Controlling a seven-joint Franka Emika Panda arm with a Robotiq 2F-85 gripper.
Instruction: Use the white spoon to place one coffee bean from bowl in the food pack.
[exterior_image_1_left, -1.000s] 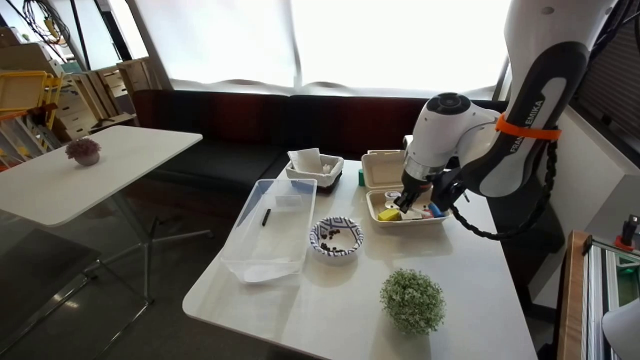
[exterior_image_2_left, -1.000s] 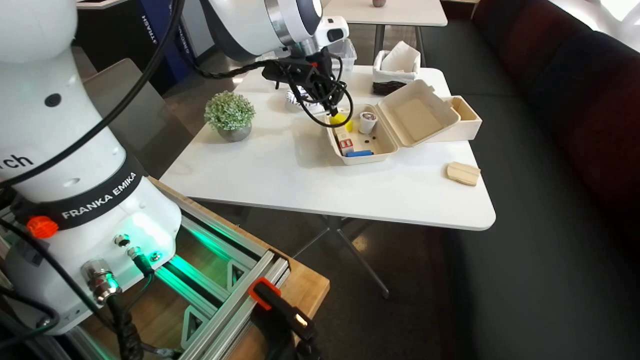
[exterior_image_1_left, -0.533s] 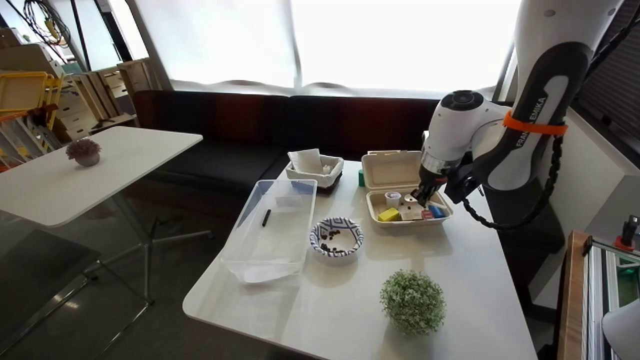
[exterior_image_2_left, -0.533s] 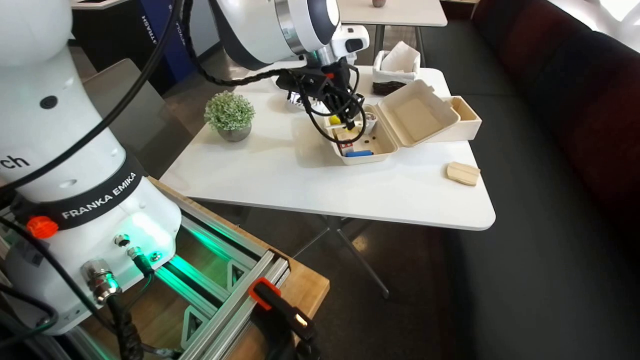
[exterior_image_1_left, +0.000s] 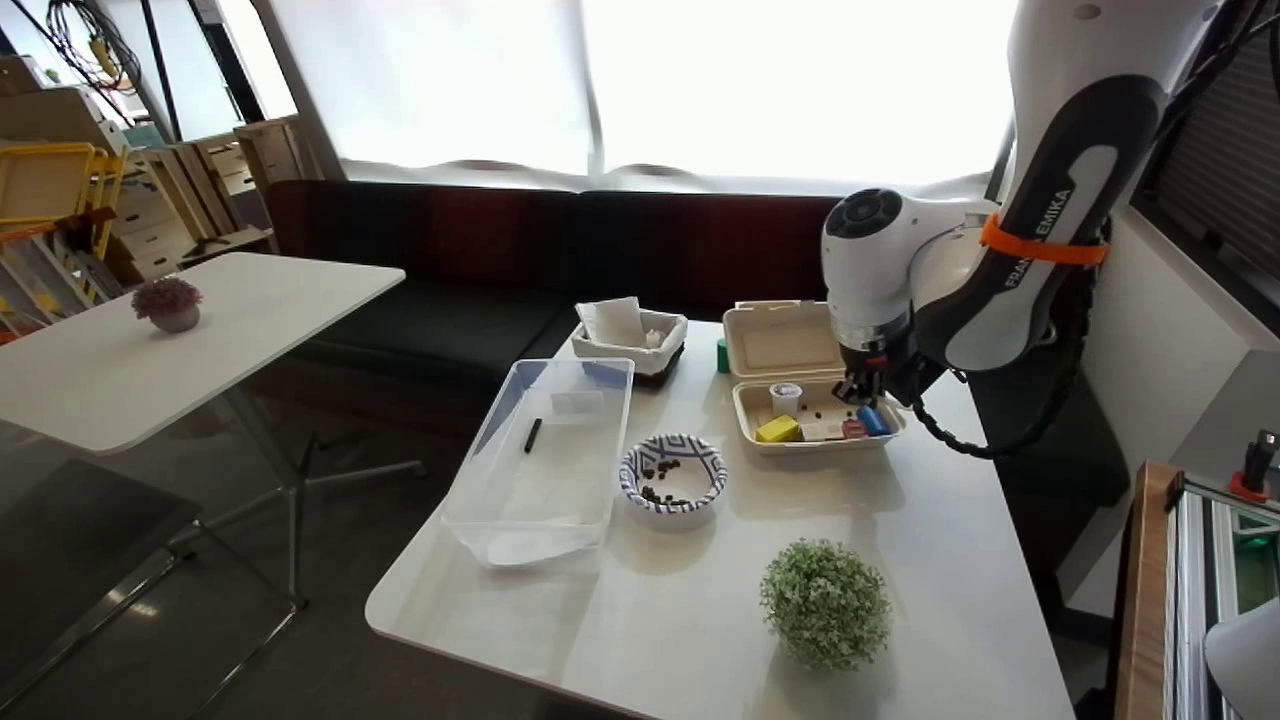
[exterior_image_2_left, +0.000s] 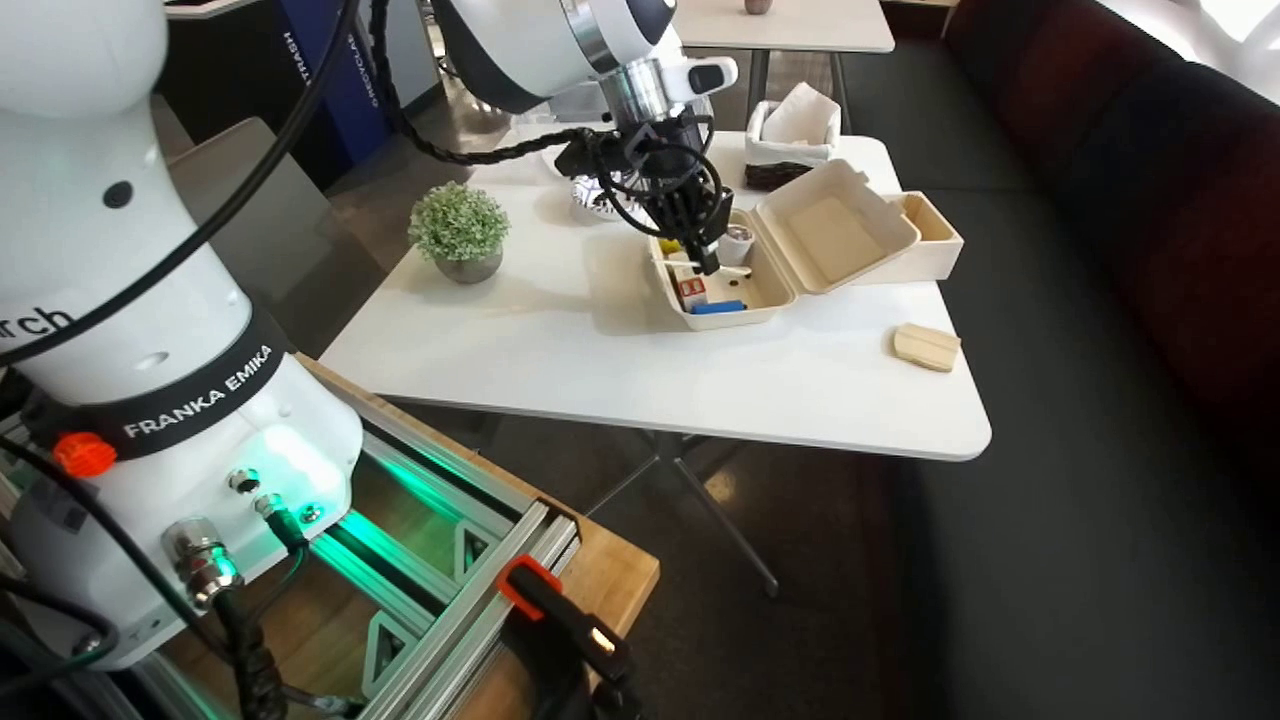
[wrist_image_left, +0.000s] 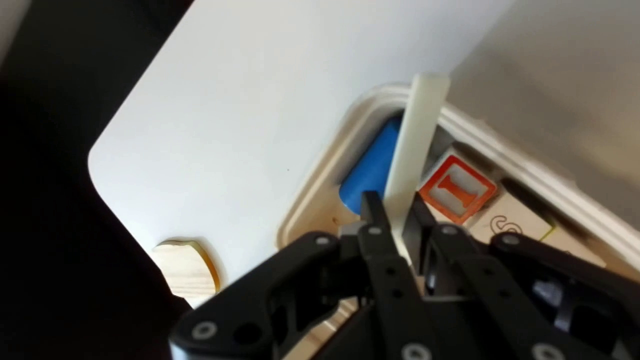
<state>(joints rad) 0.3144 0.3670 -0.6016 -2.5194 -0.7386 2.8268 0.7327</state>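
Observation:
My gripper (wrist_image_left: 394, 194) is shut on the white spoon (wrist_image_left: 419, 125). Its flat handle sticks out past the fingertips, and its scoop end is hidden in the wrist view. In an exterior view the gripper (exterior_image_2_left: 706, 265) holds the spoon (exterior_image_2_left: 736, 270) roughly level over the open food pack (exterior_image_2_left: 790, 296); whether a bean lies on the spoon cannot be told. The pack (exterior_image_1_left: 815, 447) holds a yellow block, wooden letter blocks, a blue cylinder (wrist_image_left: 372, 167), a small cup and a few dark beans (exterior_image_2_left: 734, 283). The patterned bowl (exterior_image_1_left: 690, 480) with coffee beans (exterior_image_1_left: 662, 498) stands beside it.
A clear plastic bin (exterior_image_1_left: 540, 480) with a dark pen in it stands beyond the bowl. A napkin basket (exterior_image_1_left: 655, 345) is at the back. A potted plant (exterior_image_1_left: 825, 605) stands near the front. A wooden piece (exterior_image_2_left: 927, 347) lies near the table's edge.
My gripper has moved along over the food pack, away from the yellow block toward the blue cylinder end. The wrist has turned, and the spoon is still held.

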